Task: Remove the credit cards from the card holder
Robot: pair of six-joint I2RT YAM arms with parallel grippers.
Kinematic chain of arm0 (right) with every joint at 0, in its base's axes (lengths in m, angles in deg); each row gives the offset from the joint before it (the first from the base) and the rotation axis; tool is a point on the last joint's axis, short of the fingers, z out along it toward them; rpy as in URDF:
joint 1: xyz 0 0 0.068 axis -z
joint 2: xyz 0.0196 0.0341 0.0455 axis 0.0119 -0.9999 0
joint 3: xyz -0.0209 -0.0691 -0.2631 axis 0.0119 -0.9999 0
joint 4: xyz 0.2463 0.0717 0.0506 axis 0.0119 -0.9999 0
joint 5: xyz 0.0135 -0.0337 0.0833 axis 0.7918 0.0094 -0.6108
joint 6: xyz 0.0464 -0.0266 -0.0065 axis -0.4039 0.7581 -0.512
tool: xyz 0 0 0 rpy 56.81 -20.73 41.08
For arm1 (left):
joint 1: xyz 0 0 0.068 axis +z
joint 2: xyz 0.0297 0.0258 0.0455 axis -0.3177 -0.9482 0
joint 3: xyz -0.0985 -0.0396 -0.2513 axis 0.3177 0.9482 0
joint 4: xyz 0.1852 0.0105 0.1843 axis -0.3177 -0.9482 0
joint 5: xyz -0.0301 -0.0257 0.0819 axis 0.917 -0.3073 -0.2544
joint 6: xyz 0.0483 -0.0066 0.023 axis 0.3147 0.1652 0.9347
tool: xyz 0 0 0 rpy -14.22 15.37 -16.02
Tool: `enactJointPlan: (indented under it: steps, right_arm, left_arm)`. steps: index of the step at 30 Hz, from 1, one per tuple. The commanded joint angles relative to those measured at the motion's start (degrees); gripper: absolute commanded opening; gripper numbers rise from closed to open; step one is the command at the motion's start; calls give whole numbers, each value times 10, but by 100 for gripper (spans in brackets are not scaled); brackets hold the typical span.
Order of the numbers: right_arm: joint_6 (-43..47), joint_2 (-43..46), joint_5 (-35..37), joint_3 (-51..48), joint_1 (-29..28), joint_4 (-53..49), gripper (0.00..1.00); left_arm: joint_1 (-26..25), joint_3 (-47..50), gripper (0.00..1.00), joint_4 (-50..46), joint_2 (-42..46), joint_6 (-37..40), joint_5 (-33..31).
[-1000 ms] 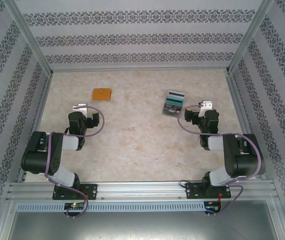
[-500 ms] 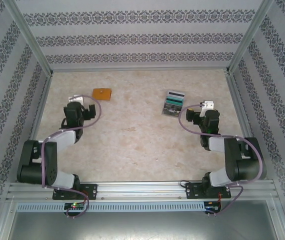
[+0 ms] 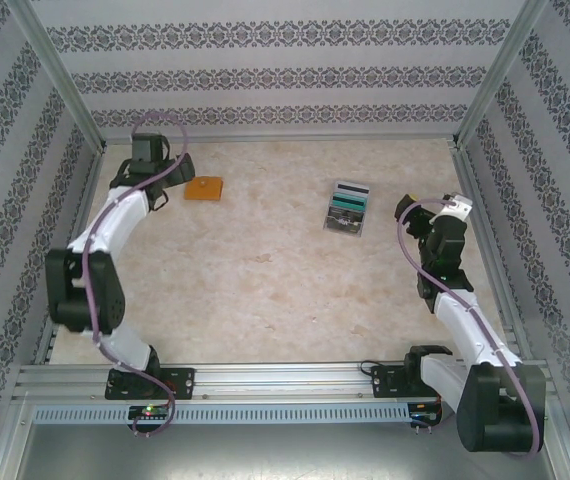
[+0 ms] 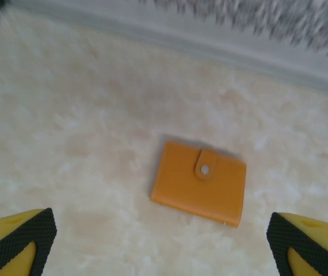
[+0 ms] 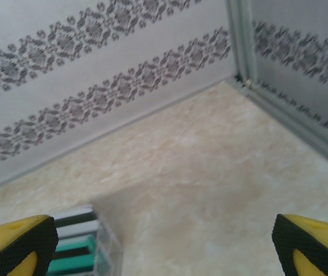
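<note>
Left wrist view gives us the holder [image 4: 199, 182] lying flat on the table [image 4: 83, 115]. It is folded shut with its tab snapped over the front, so its inside is hidden from us. The left gripper [image 4: 163, 244] hangs short of it with its jaws spread wide and touching nothing (only the yellow, black-padded fingers [image 4: 17, 244] peek in at the bottom corners, cut off by the frame). The wall behind is blurred.

From the top external view we place the holder [image 3: 203, 188] at the far left of the table, near the back wall [image 3: 285, 75] and just beside the left arm's wrist. The fingertips there are hard to make out under the wrist and its cable. The box [image 3: 347, 207] sits right of centre, well apart from the holder. It is a clear case holding teal, black and striped pieces, and any print on them is too small for us to read.

In the right wrist view the right gripper [image 5: 164, 247] is spread wide too, holding nothing. The box [image 5: 83, 247] is cut off at the bottom edge, just beside the finger at the picture's left.
</note>
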Motion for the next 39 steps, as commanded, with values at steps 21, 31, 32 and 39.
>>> enactJointPlan:
  steps: [21,31,32,39]
  right_arm:
    - [2,64,-82,156,-77,-348,98]
    - [4,16,-106,183,-87,-343,98]
    - [4,13,-107,183,-88,-339,98]
    - [0,-30,-126,190,-97,-313,98]
  left_arm:
    - [4,-515,91,-171,-479,-4,230]
    - [2,-396,81,-230,-422,0,260]
    - [1,-358,81,-217,-399,-1,258]
    - [-7,-102,82,-106,-216,-38,273]
